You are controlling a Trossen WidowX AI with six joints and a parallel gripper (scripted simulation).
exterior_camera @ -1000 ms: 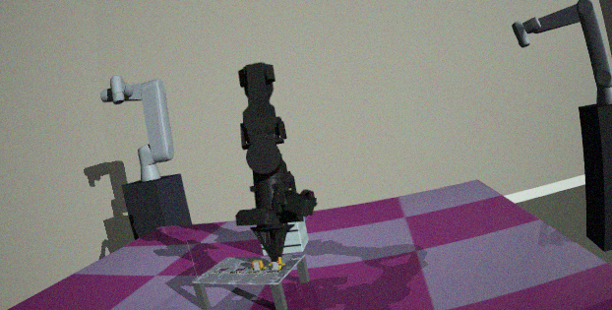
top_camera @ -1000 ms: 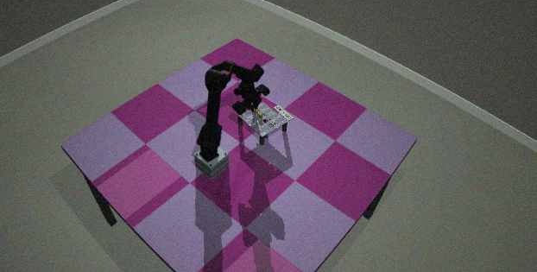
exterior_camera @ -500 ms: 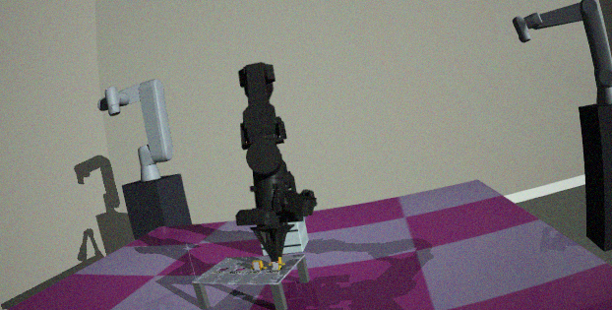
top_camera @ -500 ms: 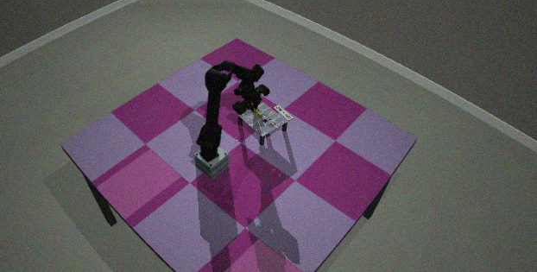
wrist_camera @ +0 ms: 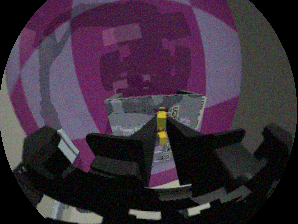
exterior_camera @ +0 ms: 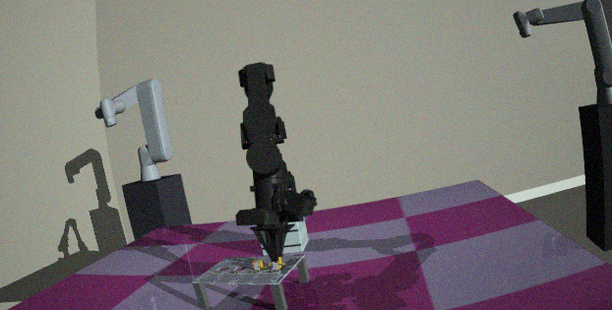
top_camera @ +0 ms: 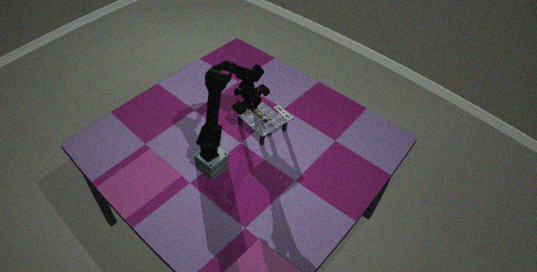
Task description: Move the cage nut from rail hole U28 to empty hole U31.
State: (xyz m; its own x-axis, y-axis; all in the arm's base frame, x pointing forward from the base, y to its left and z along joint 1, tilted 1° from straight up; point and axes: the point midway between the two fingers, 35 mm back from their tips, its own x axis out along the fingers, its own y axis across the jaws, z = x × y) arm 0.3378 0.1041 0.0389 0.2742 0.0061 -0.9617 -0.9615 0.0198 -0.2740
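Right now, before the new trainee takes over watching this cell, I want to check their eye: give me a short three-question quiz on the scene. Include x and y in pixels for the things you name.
1. True or false: the gripper (top_camera: 255, 107) (exterior_camera: 276, 261) (wrist_camera: 161, 119) is shut on a cage nut (wrist_camera: 161, 119).
2. Multiple choice: what pattern covers the big table (top_camera: 341, 203) (exterior_camera: 472, 241)?
A) Stripes
B) Checks
C) Dots
3. Fill in the blank: beyond the big table in the exterior view, two grey arms (exterior_camera: 153, 120) (exterior_camera: 597, 39) stand on dark ____.

Key: 1. True. 2. B. 3. Pedestals.
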